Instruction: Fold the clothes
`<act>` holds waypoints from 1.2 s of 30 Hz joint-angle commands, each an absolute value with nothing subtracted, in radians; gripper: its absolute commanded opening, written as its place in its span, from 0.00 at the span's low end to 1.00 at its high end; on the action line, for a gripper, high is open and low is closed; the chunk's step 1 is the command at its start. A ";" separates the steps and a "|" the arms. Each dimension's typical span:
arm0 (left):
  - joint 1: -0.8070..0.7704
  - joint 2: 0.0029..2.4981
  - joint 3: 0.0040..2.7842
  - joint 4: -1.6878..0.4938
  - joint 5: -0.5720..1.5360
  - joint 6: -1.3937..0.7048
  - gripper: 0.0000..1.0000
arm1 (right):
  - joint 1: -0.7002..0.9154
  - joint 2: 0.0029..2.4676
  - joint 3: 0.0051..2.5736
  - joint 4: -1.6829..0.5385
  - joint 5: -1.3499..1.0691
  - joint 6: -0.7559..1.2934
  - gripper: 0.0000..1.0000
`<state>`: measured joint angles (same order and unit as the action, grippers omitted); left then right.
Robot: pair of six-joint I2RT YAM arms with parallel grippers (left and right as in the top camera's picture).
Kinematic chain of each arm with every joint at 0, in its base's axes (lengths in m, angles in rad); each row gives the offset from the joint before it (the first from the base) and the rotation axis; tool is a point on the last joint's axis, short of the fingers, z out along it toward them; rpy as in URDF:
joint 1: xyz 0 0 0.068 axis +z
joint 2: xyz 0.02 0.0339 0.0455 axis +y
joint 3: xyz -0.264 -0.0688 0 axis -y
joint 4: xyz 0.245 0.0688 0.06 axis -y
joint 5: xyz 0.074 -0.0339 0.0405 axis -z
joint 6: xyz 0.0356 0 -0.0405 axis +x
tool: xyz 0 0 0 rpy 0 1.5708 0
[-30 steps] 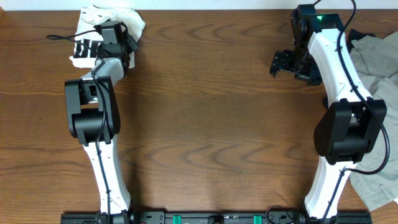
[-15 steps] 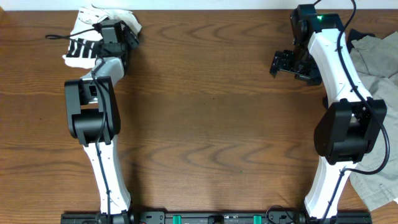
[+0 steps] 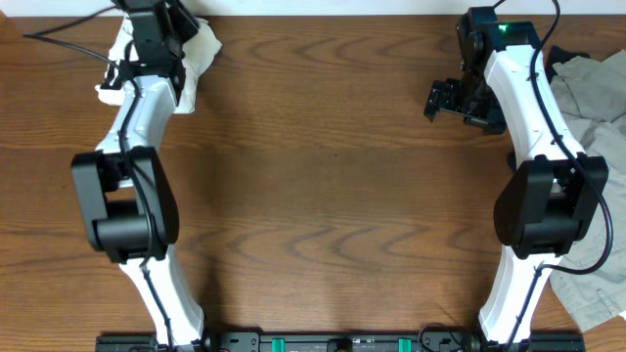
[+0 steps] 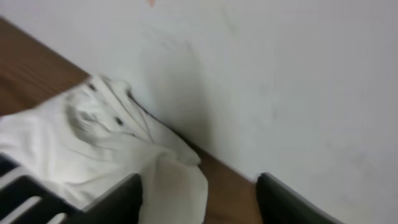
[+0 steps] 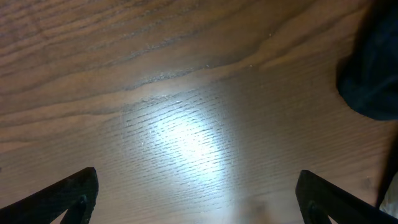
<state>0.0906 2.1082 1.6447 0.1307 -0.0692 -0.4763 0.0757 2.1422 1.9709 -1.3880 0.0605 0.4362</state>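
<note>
The clothes (image 3: 201,47), a white T-shirt, lie bunched in the table's far left corner against the wall. In the left wrist view the T-shirt (image 4: 74,143) is a crumpled heap with black lettering (image 4: 18,186) at its lower left. My left gripper (image 3: 147,12) reaches over the heap at the back edge. Its jaws (image 4: 202,202) stand apart, and a loose white flap (image 4: 180,190) lies beside the left finger (image 4: 118,199), not pinched. My right gripper (image 3: 440,98) hovers open at the far right over bare wood (image 5: 202,199), nothing between its fingers.
A pile of pale grey-green garments (image 3: 592,88) lies along the right edge and hangs down past the right arm's base (image 3: 597,284). A white wall (image 4: 280,74) rises directly behind the T-shirt. A dark shape (image 5: 373,81) sits at the right of the right wrist view.
My left gripper has opened and is now closing. The left arm has stretched toward the back edge. The right arm has not moved.
</note>
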 commanded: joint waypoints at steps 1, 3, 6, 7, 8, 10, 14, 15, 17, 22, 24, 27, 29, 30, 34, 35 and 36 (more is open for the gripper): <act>0.133 2.120 1.641 0.069 -0.181 -0.450 0.24 | 0.072 2.133 1.982 -1.387 0.072 0.433 0.99; 0.168 2.136 1.641 0.024 -0.181 -0.411 0.06 | 0.072 2.133 1.982 -1.387 0.071 0.433 0.99; 0.223 2.170 1.641 -0.017 -0.181 -0.392 0.06 | 0.072 2.133 1.982 -1.388 0.072 0.433 0.99; 0.247 2.184 1.641 -0.034 -0.181 -0.393 0.06 | 0.072 2.133 1.982 -1.387 0.071 0.433 0.99; 0.266 2.194 1.641 -0.049 -0.180 -0.393 0.06 | 0.072 2.133 1.982 -1.387 0.072 0.433 0.99; 0.305 2.222 1.641 -0.068 -0.175 -0.393 0.06 | 0.072 2.133 1.982 -1.387 0.071 0.433 0.99; 0.355 2.265 1.640 -0.082 -0.162 -0.393 0.06 | 0.072 2.133 1.982 -1.387 0.071 0.433 0.99; 0.363 2.274 1.640 -0.080 -0.161 -0.393 0.06 | 0.072 2.133 1.982 -1.387 0.072 0.433 0.99; 0.371 2.285 1.640 -0.068 -0.161 -0.393 0.06 | 0.072 2.133 1.982 -1.388 0.071 0.433 0.99; 0.370 2.291 1.641 -0.002 -0.095 -0.344 0.06 | 0.072 2.133 1.982 -1.387 0.071 0.433 0.99; 0.370 2.289 1.641 0.026 -0.066 -0.344 0.06 | 0.072 2.133 1.982 -1.388 0.072 0.433 0.99; 0.370 2.289 1.641 0.048 -0.060 -0.344 0.06 | 0.072 2.133 1.982 -1.387 0.071 0.433 0.99; 0.370 2.289 1.641 0.059 -0.060 -0.323 0.06 | 0.072 2.133 1.982 -1.387 0.072 0.433 0.99; 0.370 2.289 1.641 0.066 -0.060 -0.301 0.06 | 0.072 2.133 1.982 -1.387 0.071 0.433 0.99; 0.370 2.298 1.641 0.078 -0.060 -0.200 0.06 | 0.072 2.133 1.982 -1.387 0.072 0.433 0.99; 0.370 2.305 1.641 0.080 -0.060 -0.178 0.06 | 0.072 2.133 1.982 -1.387 0.071 0.433 0.99; 0.370 2.313 1.641 0.080 -0.060 -0.167 0.06 | 0.072 2.133 1.982 -1.387 0.071 0.433 0.99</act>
<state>0.3695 2.2856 1.6440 0.0750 -0.0666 -0.2626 0.0757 2.1422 1.9709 -1.3880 0.0605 0.4362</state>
